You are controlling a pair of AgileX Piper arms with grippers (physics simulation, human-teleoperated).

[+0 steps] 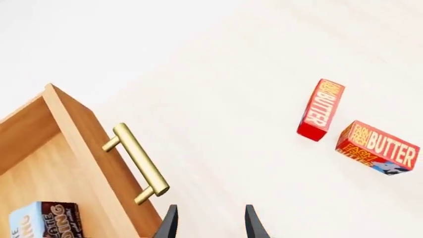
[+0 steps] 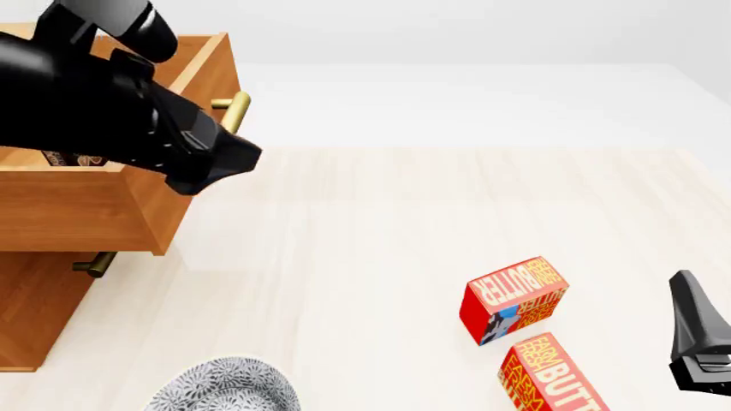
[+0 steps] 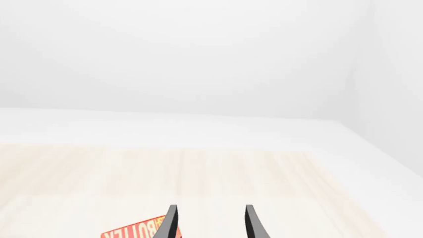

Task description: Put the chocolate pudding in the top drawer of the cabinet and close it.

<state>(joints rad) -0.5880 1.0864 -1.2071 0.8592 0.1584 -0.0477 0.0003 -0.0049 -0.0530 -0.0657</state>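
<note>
One step remains: the chocolate pudding (image 1: pixel 43 220) already lies inside the open top drawer (image 1: pixel 79 148), both arms' jaws are spread and empty, and the drawer needs pushing shut.

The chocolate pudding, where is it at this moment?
The chocolate pudding lies inside the open top drawer, behind the drawer front with its brass handle, as the left wrist view shows; the left gripper is empty.

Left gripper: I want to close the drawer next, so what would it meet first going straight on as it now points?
Probably bare table; the left gripper aims beside the brass handle, not at it.
</note>
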